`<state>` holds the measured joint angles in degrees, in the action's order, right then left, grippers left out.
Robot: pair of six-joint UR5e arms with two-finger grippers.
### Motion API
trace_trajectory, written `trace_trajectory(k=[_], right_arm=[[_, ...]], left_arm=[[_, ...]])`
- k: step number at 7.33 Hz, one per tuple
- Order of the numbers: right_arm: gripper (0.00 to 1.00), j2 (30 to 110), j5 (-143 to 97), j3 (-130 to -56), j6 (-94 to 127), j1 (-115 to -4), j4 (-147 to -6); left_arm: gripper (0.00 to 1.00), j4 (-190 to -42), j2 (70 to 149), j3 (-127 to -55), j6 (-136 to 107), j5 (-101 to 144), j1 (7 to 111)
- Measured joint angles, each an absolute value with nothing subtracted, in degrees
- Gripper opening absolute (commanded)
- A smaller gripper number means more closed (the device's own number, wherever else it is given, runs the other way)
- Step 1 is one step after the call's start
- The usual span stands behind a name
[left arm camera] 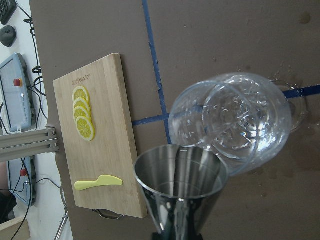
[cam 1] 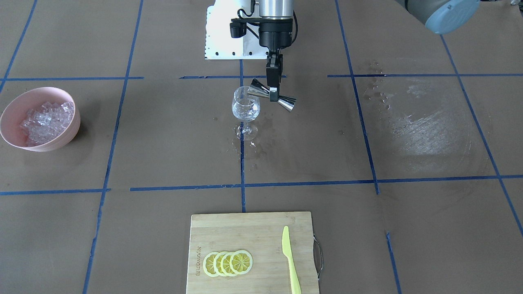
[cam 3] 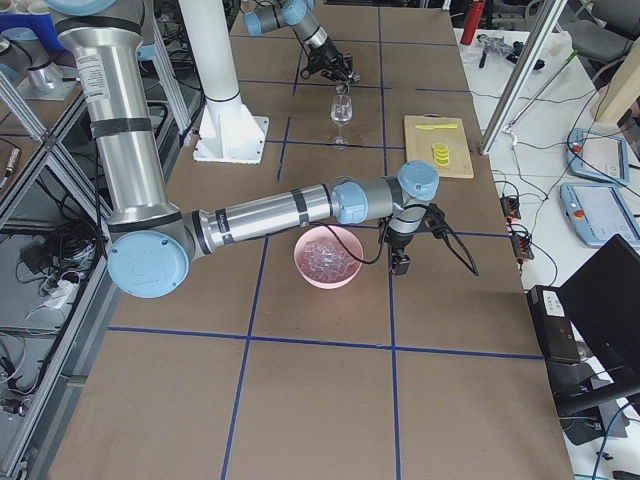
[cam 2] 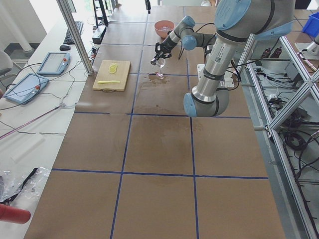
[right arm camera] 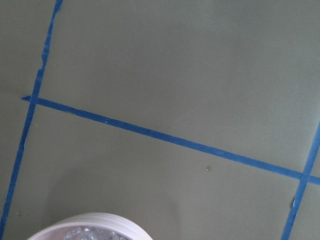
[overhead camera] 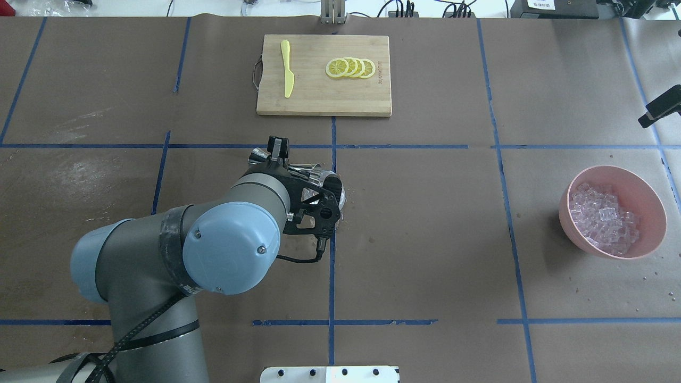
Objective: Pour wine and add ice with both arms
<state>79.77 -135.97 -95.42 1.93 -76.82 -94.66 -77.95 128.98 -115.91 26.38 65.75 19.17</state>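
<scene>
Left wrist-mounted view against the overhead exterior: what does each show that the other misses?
Only the wrist view: the inside of the steel jigger, tipped toward the wine glass, and the glass's bowl unobstructed. Only the overhead: the pink bowl of ice, and the left arm covering most of the glass. Both: the cutting board, lemon slices and yellow knife.
</scene>
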Motion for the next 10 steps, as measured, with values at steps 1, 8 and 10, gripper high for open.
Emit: trace_trajectory(k=[1,8,10], right_arm=[[1.00,79.8,-136.0,-95.4,1.9,-76.8,-94.7],[1.00,80.1,-136.1,-95.4,1.9,-76.8,-94.7],[1.00,80.0,-136.1,-95.4,1.9,-76.8,-94.7]], left_arm=[[0.00,-77.3,129.6,-115.4,26.8,65.7,19.2],[0.00,-74.2,132.0,-116.0,28.1,64.3,20.3],[0.00,-74.6,131.4,-117.3,19.0,64.1,20.7]])
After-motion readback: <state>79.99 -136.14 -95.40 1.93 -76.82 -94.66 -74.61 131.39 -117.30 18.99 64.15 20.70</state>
